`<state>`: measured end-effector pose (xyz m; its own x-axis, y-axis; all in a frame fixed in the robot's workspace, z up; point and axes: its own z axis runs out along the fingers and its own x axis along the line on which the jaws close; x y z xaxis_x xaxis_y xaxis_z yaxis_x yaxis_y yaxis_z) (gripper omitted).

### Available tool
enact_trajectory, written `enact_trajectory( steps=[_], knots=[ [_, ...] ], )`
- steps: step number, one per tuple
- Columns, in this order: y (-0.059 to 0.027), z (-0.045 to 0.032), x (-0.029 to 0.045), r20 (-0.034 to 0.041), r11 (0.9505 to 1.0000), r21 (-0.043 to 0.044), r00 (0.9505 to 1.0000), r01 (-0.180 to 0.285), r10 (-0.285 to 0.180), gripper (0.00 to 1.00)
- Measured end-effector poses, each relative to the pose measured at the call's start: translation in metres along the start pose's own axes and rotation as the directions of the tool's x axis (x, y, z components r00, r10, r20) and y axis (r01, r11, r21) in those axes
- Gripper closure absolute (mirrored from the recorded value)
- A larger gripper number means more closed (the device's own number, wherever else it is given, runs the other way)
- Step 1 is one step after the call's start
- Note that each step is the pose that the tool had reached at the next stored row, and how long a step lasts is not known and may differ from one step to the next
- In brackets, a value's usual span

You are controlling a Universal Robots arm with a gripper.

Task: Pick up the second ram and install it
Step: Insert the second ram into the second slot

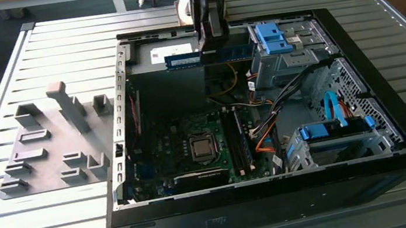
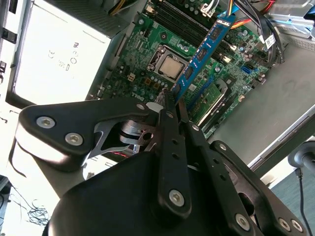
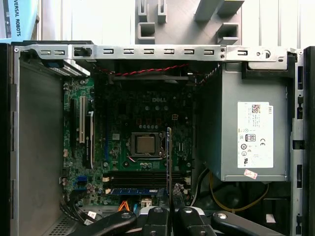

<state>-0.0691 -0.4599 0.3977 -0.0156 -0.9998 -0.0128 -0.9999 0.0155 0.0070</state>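
My gripper [image 1: 215,50] hangs over the far part of the open computer case [image 1: 129,88] and is shut on the second ram [image 1: 184,61], a long blue stick with a white label held level on its edge. In the second wrist view the second ram [image 2: 204,49] juts out from the shut gripper [image 2: 173,101] above the green motherboard [image 2: 147,59]. In the first wrist view the second ram [image 3: 169,157] appears edge-on, rising from the gripper [image 3: 170,196], beside the CPU socket [image 3: 146,145]. It hangs clear above the memory slots [image 3: 138,179], where another stick [image 3: 133,191] sits seated.
The power supply [image 3: 246,132] fills one side of the case. Blue drive cages [image 1: 335,132] and loose cables [image 1: 267,123] crowd the exterior view's right. Grey plastic blocks [image 1: 50,152] stand on the slatted table at the exterior view's left.
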Motion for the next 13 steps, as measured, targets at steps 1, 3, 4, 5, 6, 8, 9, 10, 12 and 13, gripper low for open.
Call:
enact_trajectory(
  steps=[1, 3, 4, 5, 6, 8, 9, 10, 12, 13],
  knots=[
    [0.0, 0.0, 0.0, 0.0, 1.0, 0.0, 1.0, 0.0, 0.0, 0.86],
    [0.0, 0.0, 0.0, 0.0001, 1.0, 0.0, 1.0, 0.0, 0.0, 0.86],
    [0.0, 0.0, 0.0, 0.0, 1.0, 0.0, 1.0, 0.0, 0.0, 0.86],
    [0.0, 0.0, 0.0, 0.0, 1.0, 0.0, 1.0, 0.0, 0.0, 0.86],
    [0.0, 0.0, 0.0, 0.0, 1.0, 0.0, 1.0, -0.002, 0.002, 0.86],
    [-0.0001, 0.0, 0.0, 0.0001, 0.9998, 0.0002, 0.9998, -0.022, 0.022, 0.86],
    [-0.0001, 0.0001, 0.0, 0.0002, 0.9994, 0.0004, 0.9994, -0.035, 0.035, 0.86],
    [-0.0001, 0.0001, 0.0, 0.0003, 0.9986, 0.0006, 0.9986, -0.054, 0.054, 0.86],
    [-0.0001, 0.0004, 0.0, 0.0007, 0.996, 0.0011, 0.996, -0.089, 0.089, 0.86],
    [-0.0001, 0.0005, 0.0, 0.0008, 0.9942, 0.0013, 0.9942, -0.107, 0.107, 0.86]
  ],
)
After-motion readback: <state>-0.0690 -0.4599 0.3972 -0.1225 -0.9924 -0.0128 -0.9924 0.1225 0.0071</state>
